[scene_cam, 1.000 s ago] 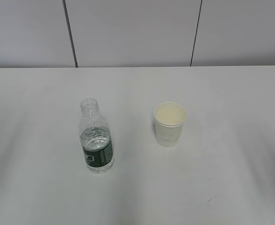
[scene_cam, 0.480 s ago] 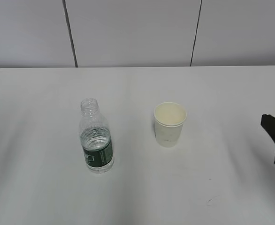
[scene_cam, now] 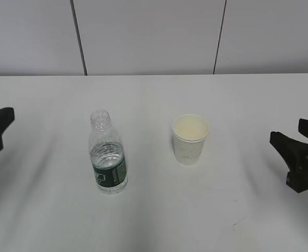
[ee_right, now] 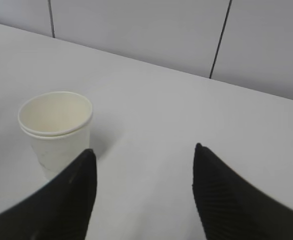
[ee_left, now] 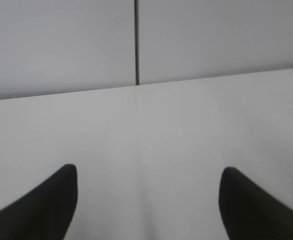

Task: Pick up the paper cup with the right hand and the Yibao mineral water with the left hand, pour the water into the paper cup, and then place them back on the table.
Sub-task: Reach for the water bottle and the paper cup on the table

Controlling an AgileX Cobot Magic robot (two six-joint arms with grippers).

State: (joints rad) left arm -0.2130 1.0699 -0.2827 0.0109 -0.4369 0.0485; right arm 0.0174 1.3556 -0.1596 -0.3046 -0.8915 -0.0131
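Note:
The Yibao mineral water (scene_cam: 108, 156), a capless clear bottle with a dark green label, stands upright left of centre on the table (scene_cam: 154, 220). The paper cup (scene_cam: 190, 139) stands upright to its right and looks empty. My left gripper (scene_cam: 0, 131) is at the left edge, well left of the bottle. In its wrist view it (ee_left: 147, 172) is open over bare table, and the bottle is out of view there. My right gripper (scene_cam: 289, 135) is at the right edge, apart from the cup. It (ee_right: 143, 150) is open and empty, with the cup (ee_right: 55, 126) ahead on the left.
A pale panelled wall (scene_cam: 154, 37) with dark seams rises behind the table's far edge. The tabletop has only faint scuff marks (scene_cam: 234, 224) near the front.
Both grippers have come into the exterior view, the right one first and moving further inward from the right edge, the left one from the left edge. Bottle and cup have not moved.

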